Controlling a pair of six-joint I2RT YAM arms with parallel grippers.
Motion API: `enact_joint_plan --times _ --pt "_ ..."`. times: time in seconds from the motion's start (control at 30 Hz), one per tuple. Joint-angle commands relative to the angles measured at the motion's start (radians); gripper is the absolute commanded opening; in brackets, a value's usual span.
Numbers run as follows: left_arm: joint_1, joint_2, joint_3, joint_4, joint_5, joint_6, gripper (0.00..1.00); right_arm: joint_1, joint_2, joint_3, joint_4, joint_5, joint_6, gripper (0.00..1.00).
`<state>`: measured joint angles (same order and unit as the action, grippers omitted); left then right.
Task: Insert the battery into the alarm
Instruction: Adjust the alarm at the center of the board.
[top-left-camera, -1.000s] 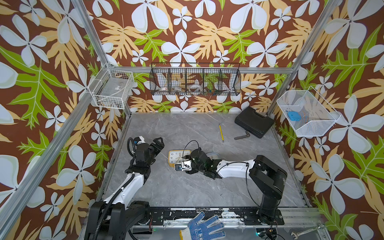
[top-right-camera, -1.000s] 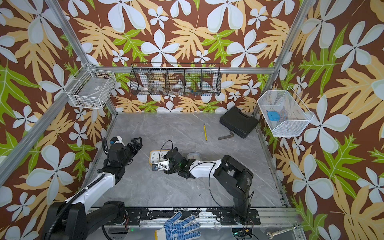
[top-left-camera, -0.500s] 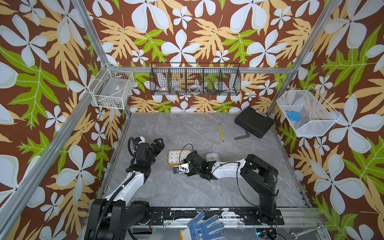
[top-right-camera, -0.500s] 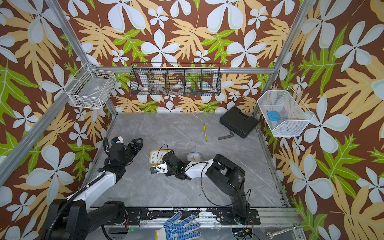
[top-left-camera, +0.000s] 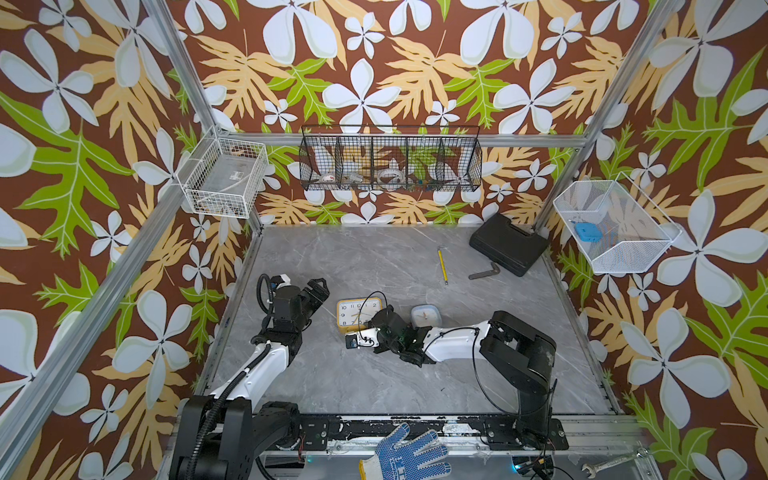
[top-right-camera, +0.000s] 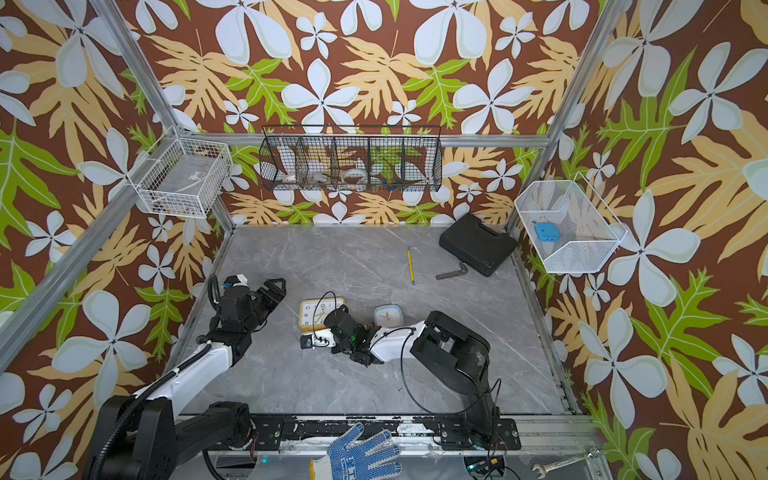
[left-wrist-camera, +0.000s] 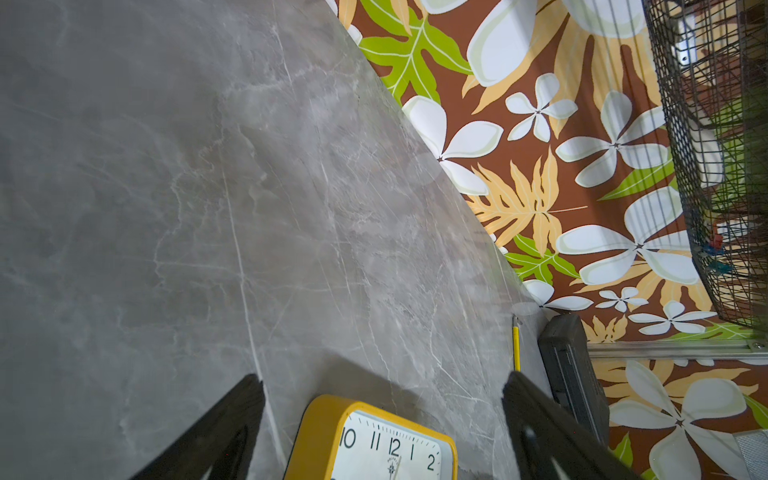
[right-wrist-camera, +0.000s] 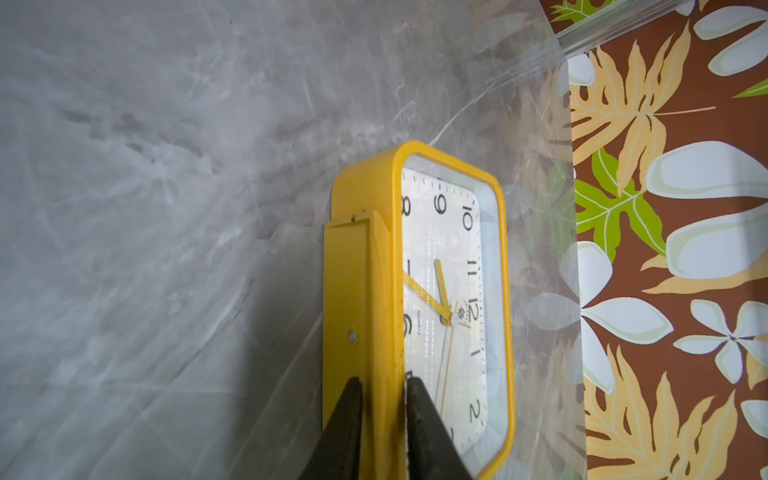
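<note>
- Clock (top-left-camera: 353, 312) (top-right-camera: 313, 313): lies dial up on the grey table (top-left-camera: 374, 382), yellow case, white face, near the middle in both top views.
- Right gripper (right-wrist-camera: 383, 388): pinches the clock's yellow rim, jaws narrow, one finger (right-wrist-camera: 345, 428) on the back side and the other on the dial side, both pressed to the case.
- Left gripper (left-wrist-camera: 380, 384): stands wide open, holds nothing, hangs near the clock on the side of the "10", not touching it.
- Battery: cannot be made out in any view.
- Small pale clock (top-left-camera: 426, 315): lies on the table just beside the right arm, near the yellow one, apart from it.
- Pencil (top-left-camera: 441, 266), bent key (top-left-camera: 484, 272) and black case (top-left-camera: 508, 244): lie near the back right corner, well apart from both grippers.
- Glove (top-left-camera: 405, 457): lies on the front rail, blue and white, fingers spread.
</note>
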<state>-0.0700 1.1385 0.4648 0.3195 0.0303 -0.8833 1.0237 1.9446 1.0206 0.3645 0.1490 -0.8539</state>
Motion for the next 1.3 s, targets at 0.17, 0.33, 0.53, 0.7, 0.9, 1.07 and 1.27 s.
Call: enact_joint_plan --times 0.17,0.33,0.53,0.7,0.9,1.07,1.27 --pt "0.003 0.014 0.003 0.024 0.027 0.015 0.91 0.003 -0.022 -0.025 0.015 0.024 -0.014 0.16" --pt "0.003 0.054 0.037 0.017 0.066 0.052 0.91 0.003 -0.032 -0.036 0.014 0.034 -0.021 0.27" --pt "0.003 0.175 0.149 -0.008 0.169 0.131 0.91 0.001 -0.055 -0.042 -0.005 0.08 0.006 0.59" --pt "-0.002 0.33 0.271 -0.005 0.325 0.173 0.89 -0.022 -0.07 -0.055 -0.026 0.101 0.08 0.7" --pt "-0.03 0.491 0.372 0.019 0.435 0.187 0.86 -0.05 -0.058 -0.02 -0.069 0.124 0.175 0.75" --pt "-0.049 0.549 0.393 0.027 0.46 0.198 0.86 -0.078 -0.043 0.025 -0.094 0.131 0.278 0.78" --pt "-0.05 0.544 0.332 0.045 0.472 0.199 0.86 -0.112 -0.016 0.08 -0.137 0.134 0.35 0.79"
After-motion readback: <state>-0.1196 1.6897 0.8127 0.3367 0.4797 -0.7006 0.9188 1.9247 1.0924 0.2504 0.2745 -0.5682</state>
